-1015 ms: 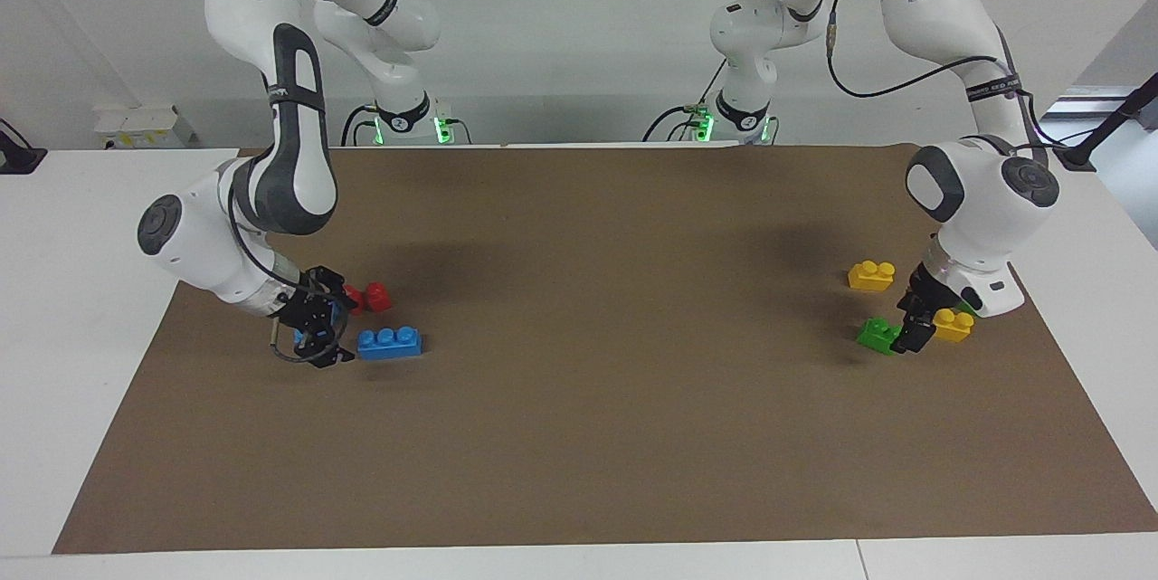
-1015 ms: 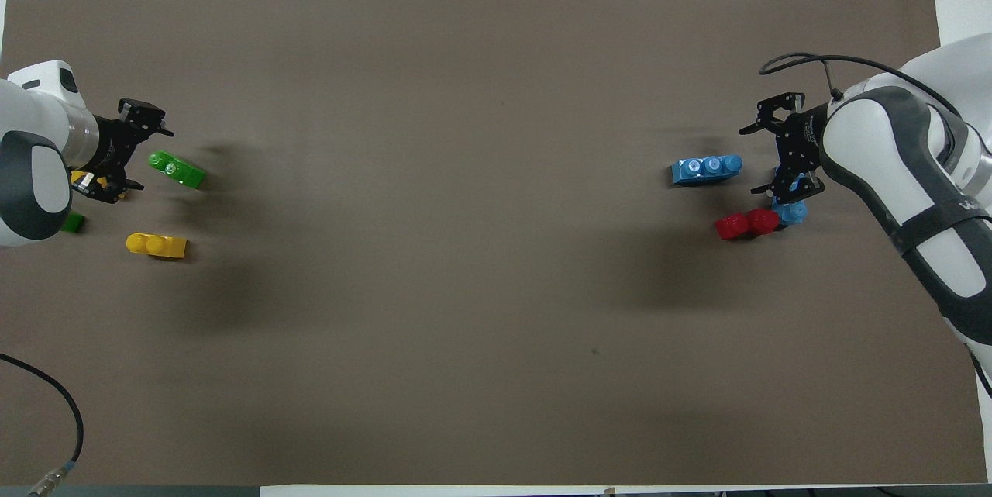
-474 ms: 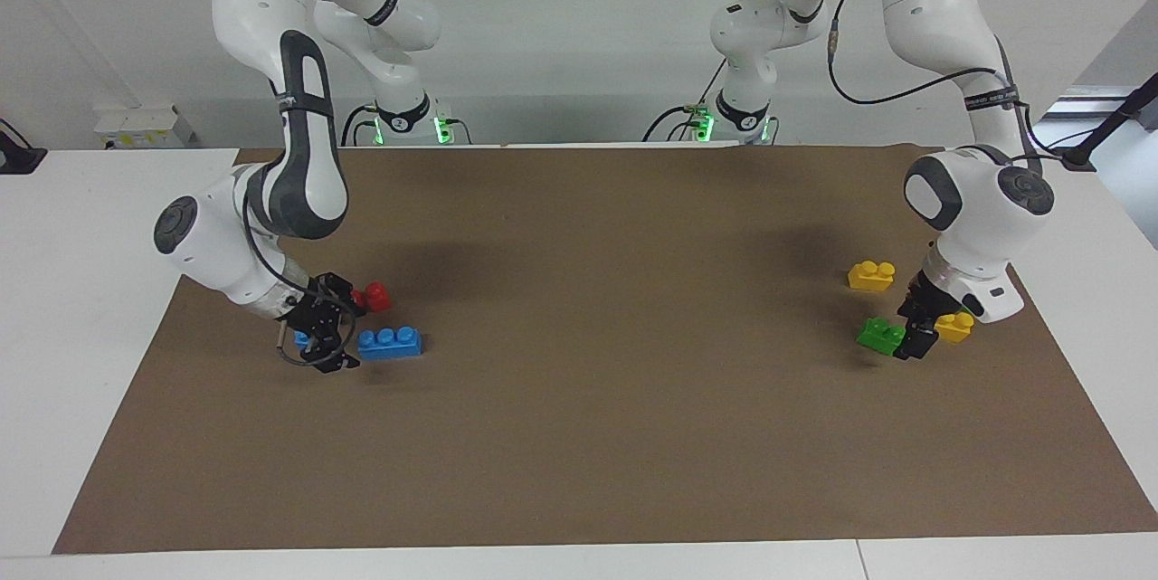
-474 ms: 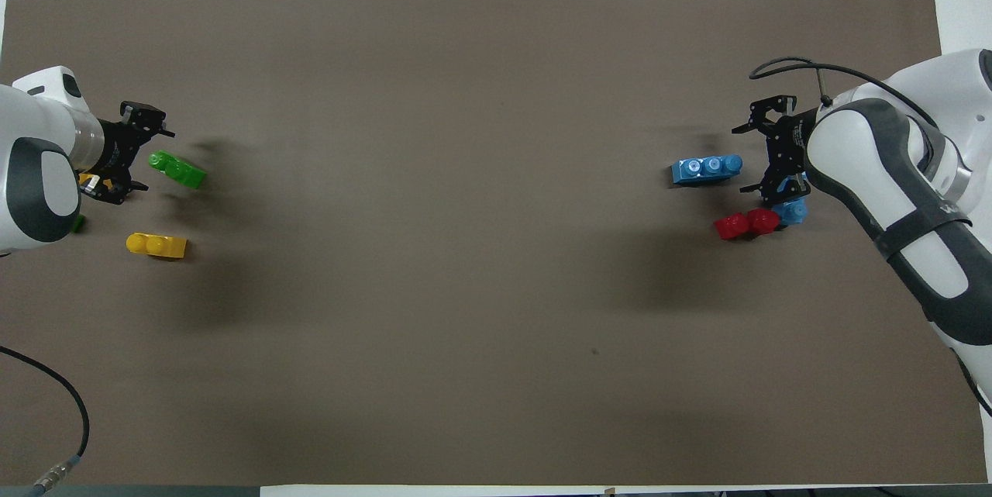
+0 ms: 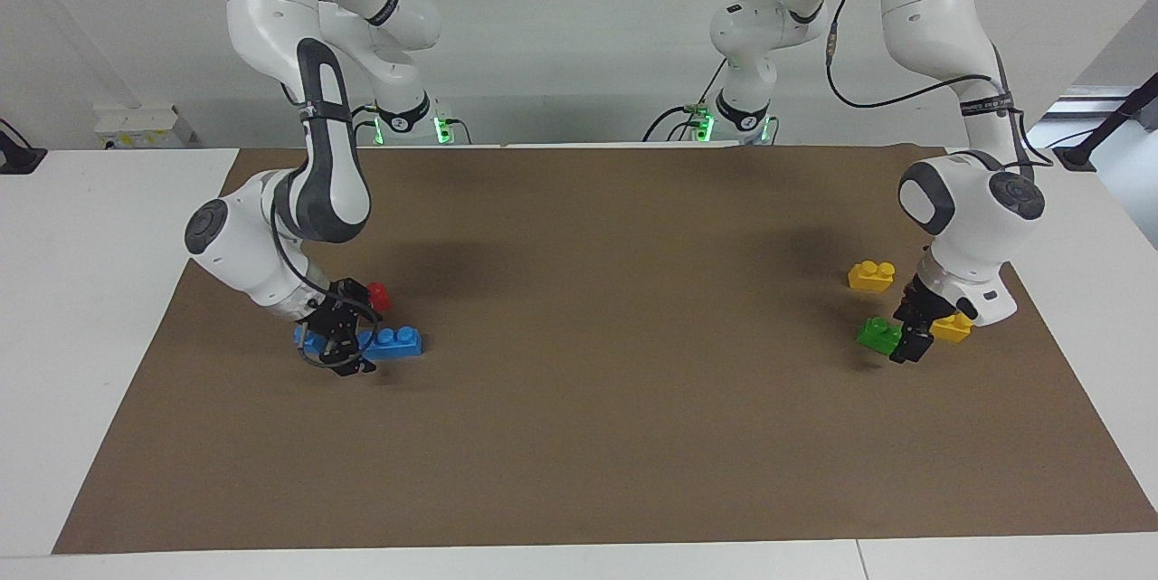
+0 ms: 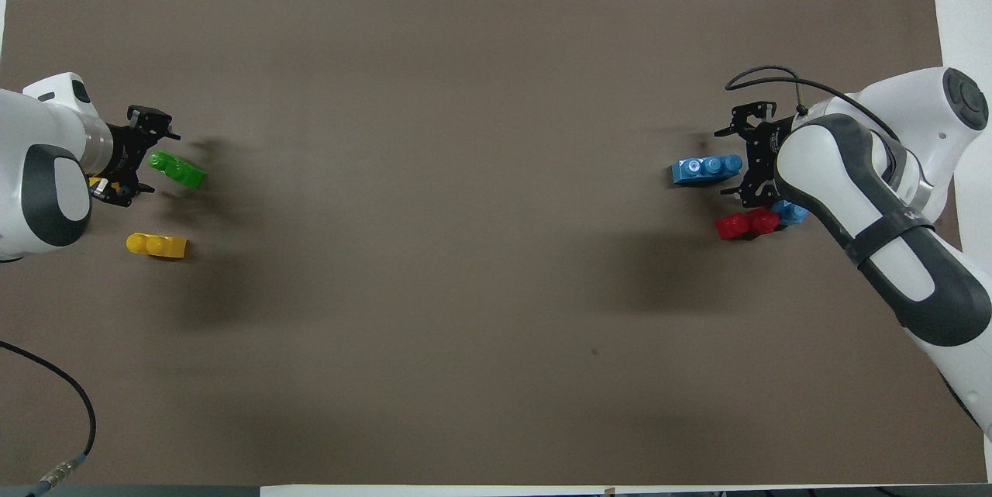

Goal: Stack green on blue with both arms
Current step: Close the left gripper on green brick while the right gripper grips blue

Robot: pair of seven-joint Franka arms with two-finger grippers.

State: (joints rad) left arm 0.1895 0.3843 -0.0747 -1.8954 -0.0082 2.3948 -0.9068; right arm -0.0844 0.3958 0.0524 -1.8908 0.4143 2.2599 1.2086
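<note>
The green brick lies on the brown mat at the left arm's end; it also shows in the facing view. My left gripper is open and low, its fingers either side of the green brick's end. The light blue three-stud brick lies at the right arm's end and shows in the facing view. My right gripper is open and low at the mat, its fingers either side of that brick's end.
A second blue brick and a red brick lie just nearer the robots than the blue one. One yellow brick lies nearer the robots than the green; another sits beside the left gripper. The second green brick is hidden.
The right gripper has slid slightly toward the table's middle onto its brick: it now straddles the blue brick's end, the left the green's. The bricks have not moved.
</note>
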